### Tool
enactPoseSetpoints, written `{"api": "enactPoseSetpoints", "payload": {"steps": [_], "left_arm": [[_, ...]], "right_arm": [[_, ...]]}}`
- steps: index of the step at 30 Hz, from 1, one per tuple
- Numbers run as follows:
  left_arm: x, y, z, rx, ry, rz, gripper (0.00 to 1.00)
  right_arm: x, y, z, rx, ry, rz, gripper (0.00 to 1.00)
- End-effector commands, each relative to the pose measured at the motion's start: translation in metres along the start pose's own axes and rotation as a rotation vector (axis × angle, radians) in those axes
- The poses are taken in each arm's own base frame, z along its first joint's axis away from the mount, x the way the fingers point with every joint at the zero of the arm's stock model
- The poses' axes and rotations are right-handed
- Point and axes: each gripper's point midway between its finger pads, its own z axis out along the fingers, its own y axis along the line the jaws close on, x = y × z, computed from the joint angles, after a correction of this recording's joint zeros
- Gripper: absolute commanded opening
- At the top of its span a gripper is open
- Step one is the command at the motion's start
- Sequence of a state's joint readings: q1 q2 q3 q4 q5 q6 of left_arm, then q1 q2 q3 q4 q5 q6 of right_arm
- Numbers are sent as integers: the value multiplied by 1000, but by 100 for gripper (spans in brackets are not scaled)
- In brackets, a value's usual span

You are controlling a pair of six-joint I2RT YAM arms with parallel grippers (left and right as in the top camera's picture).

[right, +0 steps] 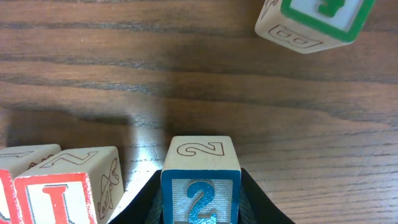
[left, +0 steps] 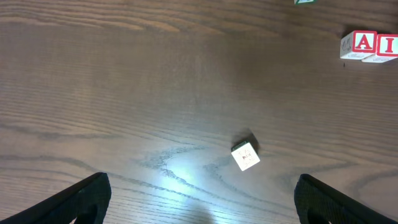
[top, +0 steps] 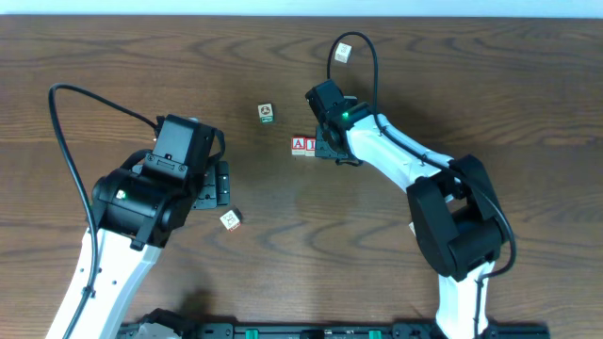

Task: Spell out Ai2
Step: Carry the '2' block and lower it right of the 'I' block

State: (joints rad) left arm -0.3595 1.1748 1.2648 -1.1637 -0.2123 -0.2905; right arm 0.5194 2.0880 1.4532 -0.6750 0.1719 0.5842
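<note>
Two red-framed blocks, the A block (top: 299,145) and the I block (top: 310,145), stand side by side mid-table; they also show in the left wrist view, A (left: 363,43) and I (left: 389,45). My right gripper (top: 330,146) is shut on a blue 2 block (right: 200,183), held right next to the I block (right: 67,186). My left gripper (left: 199,199) is open and empty, hovering near a small white block (left: 245,155), also seen overhead (top: 230,219).
A green-framed block (top: 267,113) lies left of the A block and appears at the top of the left wrist view. Another pale block (top: 343,53) sits at the back of the table. Cables arc over both arms.
</note>
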Motion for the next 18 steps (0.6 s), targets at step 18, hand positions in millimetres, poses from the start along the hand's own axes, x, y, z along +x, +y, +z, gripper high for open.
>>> {"api": "enactPoseSetpoints", "payload": {"steps": [18], "left_arm": [[-4, 0, -3, 4, -7, -1, 95]], "right_arm": [[0, 0, 4, -25, 28, 62, 32]]}}
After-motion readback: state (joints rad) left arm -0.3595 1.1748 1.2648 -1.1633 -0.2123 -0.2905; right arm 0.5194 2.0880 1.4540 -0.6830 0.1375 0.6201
